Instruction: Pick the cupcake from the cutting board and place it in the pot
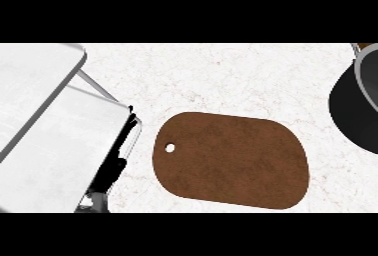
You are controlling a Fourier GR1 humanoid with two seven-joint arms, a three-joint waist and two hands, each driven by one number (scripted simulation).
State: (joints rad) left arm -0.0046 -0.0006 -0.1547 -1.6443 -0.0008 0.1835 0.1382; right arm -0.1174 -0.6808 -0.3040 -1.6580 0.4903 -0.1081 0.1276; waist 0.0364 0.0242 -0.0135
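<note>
**Brown board bare, cupcake nowhere to be seen**

Grey metal filled the left of the head view: a large tilted box-like fixture [44, 125] with a dark edge, which I could not identify further. Just right of it, the brown cutting board [232, 160] lay flat on the pale marbled counter [221, 75], with nothing on its surface. At the far right edge, part of the dark pot [358, 107] showed, most of its inside cut off. No cupcake appeared anywhere, so it may already have sat in the pot, though that stayed unconfirmed. Neither hand showed, so their states could not be told.
</note>
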